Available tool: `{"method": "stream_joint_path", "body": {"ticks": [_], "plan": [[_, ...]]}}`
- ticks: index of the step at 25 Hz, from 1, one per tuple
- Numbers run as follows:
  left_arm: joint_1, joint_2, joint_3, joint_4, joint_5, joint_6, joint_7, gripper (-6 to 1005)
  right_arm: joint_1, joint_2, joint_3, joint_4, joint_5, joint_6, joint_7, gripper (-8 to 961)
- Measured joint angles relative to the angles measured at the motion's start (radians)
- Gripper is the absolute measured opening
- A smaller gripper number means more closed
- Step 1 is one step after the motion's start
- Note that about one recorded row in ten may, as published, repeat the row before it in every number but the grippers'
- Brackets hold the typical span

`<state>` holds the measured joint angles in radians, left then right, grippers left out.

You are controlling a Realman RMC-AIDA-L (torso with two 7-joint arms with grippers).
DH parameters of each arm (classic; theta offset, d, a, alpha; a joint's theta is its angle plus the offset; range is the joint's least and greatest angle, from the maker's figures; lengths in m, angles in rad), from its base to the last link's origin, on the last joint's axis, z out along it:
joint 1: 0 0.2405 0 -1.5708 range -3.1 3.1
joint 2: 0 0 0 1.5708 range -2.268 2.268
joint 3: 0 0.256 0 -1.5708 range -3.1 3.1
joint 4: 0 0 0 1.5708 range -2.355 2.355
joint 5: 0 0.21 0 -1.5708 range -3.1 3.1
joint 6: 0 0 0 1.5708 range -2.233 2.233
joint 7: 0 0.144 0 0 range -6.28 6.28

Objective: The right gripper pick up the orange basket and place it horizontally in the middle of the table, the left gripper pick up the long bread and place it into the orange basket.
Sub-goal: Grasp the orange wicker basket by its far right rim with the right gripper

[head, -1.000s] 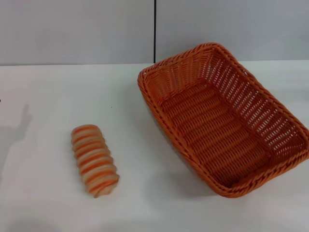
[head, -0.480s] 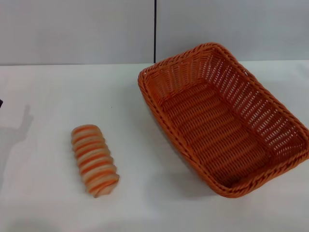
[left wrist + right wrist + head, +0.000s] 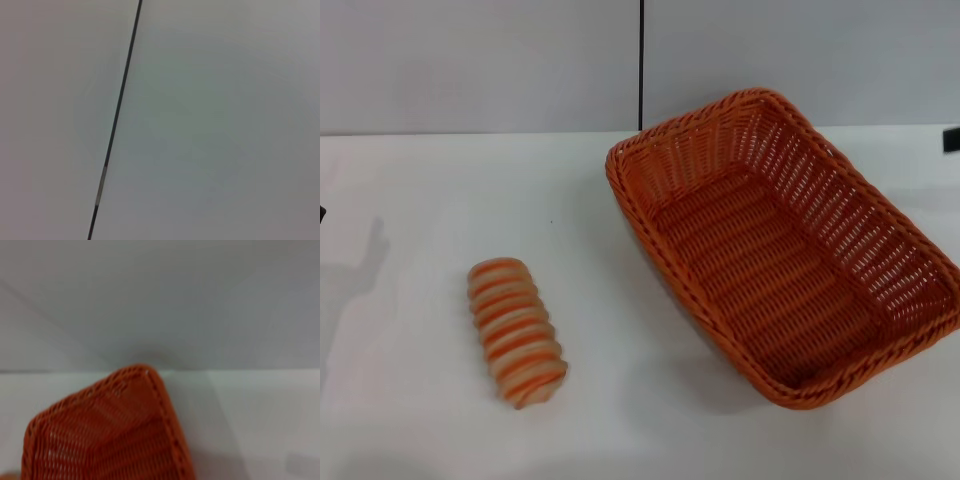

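White table (image 3: 420, 180) filling most of the head view, orange basket (image 3: 780, 250) lying at an angle on its right half, reaching the right edge, long bread (image 3: 515, 332) lying apart on the left half, nearer the front edge

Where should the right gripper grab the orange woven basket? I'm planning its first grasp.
Probably the braided rim of the orange woven basket on its right long side, approached from above: the basket sits upright and open, skewed on the white table, and the rim is its one thin, pinchable edge. The sloping walls offer less purchase.
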<state>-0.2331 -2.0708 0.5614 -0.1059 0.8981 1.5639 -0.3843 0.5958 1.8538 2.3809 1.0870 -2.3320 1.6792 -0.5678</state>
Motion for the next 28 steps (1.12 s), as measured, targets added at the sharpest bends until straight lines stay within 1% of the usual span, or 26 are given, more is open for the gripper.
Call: {"method": "stream_joint_path", "body": {"ticks": [1, 2, 3, 6, 7, 9, 10, 11, 12, 15, 16, 20, 21, 22, 24, 28], "plan": [[0.001, 0.0, 0.001, 0.0, 0.0, -0.002, -0.01, 810, 0.023, -0.005, -0.002, -0.024, -0.02, 0.016, 0.003, 581], [0.001, 0.0, 0.001, 0.0, 0.0, -0.002, -0.01, 810, 0.07, -0.012, -0.005, -0.084, -0.058, 0.043, 0.003, 579], [0.003, 0.0, 0.005, 0.0, 0.001, -0.005, -0.026, 810, 0.07, -0.012, -0.005, -0.084, -0.058, 0.043, 0.003, 578], [0.008, 0.0, 0.01, 0.0, 0.001, -0.006, -0.032, 809, 0.128, -0.016, -0.013, -0.175, -0.099, 0.056, -0.023, 573], [0.008, 0.0, 0.01, 0.0, 0.001, -0.006, -0.032, 809, 0.152, -0.016, -0.033, -0.226, -0.106, 0.034, -0.039, 571], [0.02, -0.001, 0.012, -0.002, 0.001, -0.003, -0.033, 809, 0.159, -0.016, -0.053, -0.249, -0.107, 0.013, -0.042, 568], [0.027, -0.001, 0.012, -0.007, 0.001, 0.0, -0.033, 809, 0.167, -0.016, -0.096, -0.281, -0.107, -0.032, -0.044, 567], [0.027, -0.001, 0.012, -0.007, 0.001, 0.0, -0.033, 809, 0.167, -0.016, -0.096, -0.281, -0.107, -0.032, -0.044, 565], [0.027, -0.001, 0.012, -0.007, 0.001, 0.0, -0.033, 809, 0.17, -0.014, -0.138, -0.301, -0.107, -0.076, -0.049, 563], [0.042, -0.001, 0.012, -0.01, 0.001, 0.01, -0.033, 809, 0.176, -0.009, -0.161, -0.323, -0.105, -0.112, -0.061, 559], [0.042, -0.001, 0.012, -0.01, 0.001, 0.01, -0.033, 809, 0.179, -0.005, -0.168, -0.335, -0.103, -0.129, -0.071, 557], [0.054, 0.0, 0.013, -0.011, 0.002, 0.029, -0.033, 809, 0.182, 0.023, -0.165, -0.354, -0.093, -0.204, -0.145, 551], [0.054, 0.0, 0.013, -0.011, 0.002, 0.029, -0.033, 808, 0.182, 0.023, -0.165, -0.354, -0.093, -0.204, -0.145, 549], [0.054, 0.0, 0.013, -0.011, 0.002, 0.029, -0.033, 808, 0.178, 0.03, -0.165, -0.356, -0.076, -0.231, -0.169, 547], [0.054, 0.001, 0.014, -0.011, 0.002, 0.03, -0.033, 808, 0.175, 0.031, -0.167, -0.359, -0.064, -0.245, -0.179, 544], [0.052, 0.002, 0.014, -0.01, 0.002, 0.03, -0.033, 808, 0.177, 0.033, -0.169, -0.41, -0.024, -0.292, -0.221, 538]]}}
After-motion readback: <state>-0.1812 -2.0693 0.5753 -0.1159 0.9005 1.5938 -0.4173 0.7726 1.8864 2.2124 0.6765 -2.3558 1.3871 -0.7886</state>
